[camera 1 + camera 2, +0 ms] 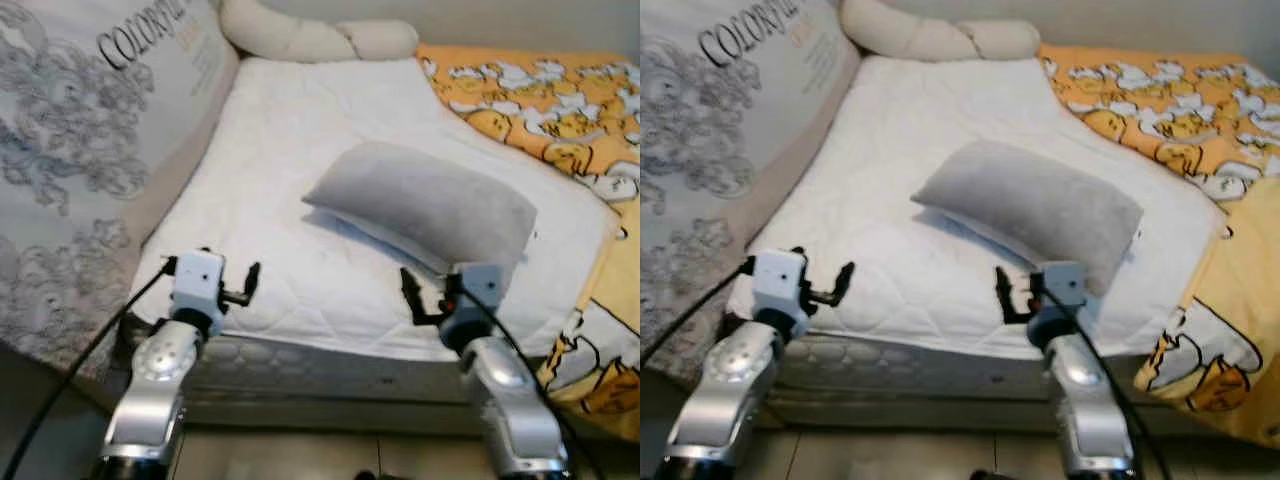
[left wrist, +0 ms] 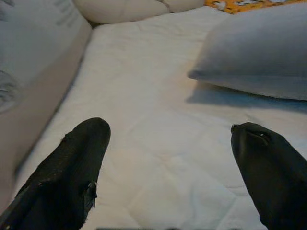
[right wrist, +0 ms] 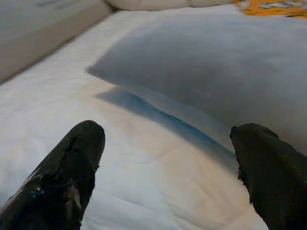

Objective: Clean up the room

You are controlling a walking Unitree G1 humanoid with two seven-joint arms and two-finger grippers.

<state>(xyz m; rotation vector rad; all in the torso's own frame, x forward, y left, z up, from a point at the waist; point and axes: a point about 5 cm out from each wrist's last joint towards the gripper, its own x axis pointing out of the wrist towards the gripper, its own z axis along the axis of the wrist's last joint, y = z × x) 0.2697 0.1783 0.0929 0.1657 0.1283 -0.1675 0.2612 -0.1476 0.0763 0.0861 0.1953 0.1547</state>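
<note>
A grey pillow (image 1: 425, 205) lies slanted on the white quilted mattress (image 1: 290, 130), towards its front right. My right gripper (image 1: 410, 295) hovers over the mattress's front edge, just in front of the pillow's near end. In the right wrist view its fingers (image 3: 76, 158) stand wide apart, open and empty, with the pillow (image 3: 216, 62) close ahead. My left gripper (image 1: 245, 285) is held over the front left corner of the mattress, well left of the pillow. It is open too, with bare sheet between its fingers (image 2: 81, 158).
An orange blanket (image 1: 540, 100) with yellow cartoon figures covers the bed's right side and hangs over the front right corner. A cream bolster (image 1: 310, 35) lies along the head. A large grey patterned cover (image 1: 70, 150) rises at the left. Tiled floor (image 1: 300, 455) lies below.
</note>
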